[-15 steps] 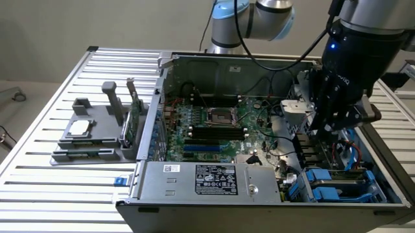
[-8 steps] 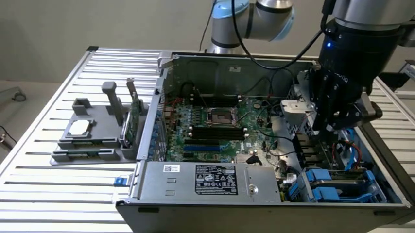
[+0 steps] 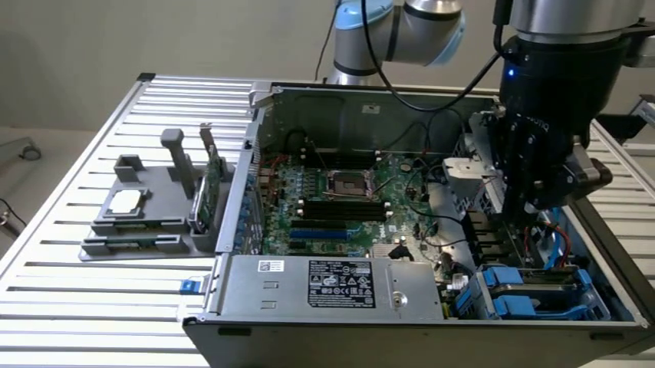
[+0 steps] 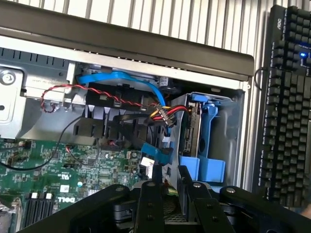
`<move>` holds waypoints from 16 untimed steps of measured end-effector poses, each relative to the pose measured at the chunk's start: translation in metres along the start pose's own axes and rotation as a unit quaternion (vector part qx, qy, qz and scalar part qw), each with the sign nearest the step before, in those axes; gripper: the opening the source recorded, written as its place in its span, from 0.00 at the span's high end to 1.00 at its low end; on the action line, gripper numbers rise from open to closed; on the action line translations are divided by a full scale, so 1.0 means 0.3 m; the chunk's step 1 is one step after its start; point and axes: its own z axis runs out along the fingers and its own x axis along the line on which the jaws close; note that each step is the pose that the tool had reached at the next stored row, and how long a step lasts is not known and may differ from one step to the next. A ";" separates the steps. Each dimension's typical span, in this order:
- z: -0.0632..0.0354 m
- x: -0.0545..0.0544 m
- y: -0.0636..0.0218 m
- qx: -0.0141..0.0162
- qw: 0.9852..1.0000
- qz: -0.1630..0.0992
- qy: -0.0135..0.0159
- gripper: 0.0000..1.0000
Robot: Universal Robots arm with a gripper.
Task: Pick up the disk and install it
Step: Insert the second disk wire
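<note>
The two black fingers (image 4: 150,194) stand a narrow way apart, with something most likely gripped between them; past their tips a flat blue cable (image 4: 156,154) lies just ahead, though whether they touch it cannot be told. The gripper (image 4: 168,175) hangs inside the open computer case (image 3: 409,307), over the side on the exterior view's right, above the motherboard (image 3: 338,207) edge and the bundle of red, yellow and black wires (image 4: 163,112). The disk (image 4: 190,127) sits on edge in its blue carrier frame inside the drive bay (image 4: 233,126) at the corner of the case, apparently already seated there. Outside the case, a black keyboard (image 4: 286,97) lies on the slatted metal table (image 3: 82,307).
</note>
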 end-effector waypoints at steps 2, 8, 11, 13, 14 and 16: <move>-0.003 0.005 -0.014 -0.004 1.000 0.000 -0.004 0.73; -0.014 0.031 -0.043 -0.013 1.000 0.002 -0.009 0.73; -0.017 0.047 -0.041 -0.020 1.000 0.005 -0.011 0.73; -0.016 0.050 -0.041 -0.023 1.000 0.011 -0.012 0.73; -0.015 0.050 -0.041 -0.024 1.000 0.015 -0.013 0.73; -0.013 0.051 -0.041 -0.026 0.999 0.024 -0.015 0.73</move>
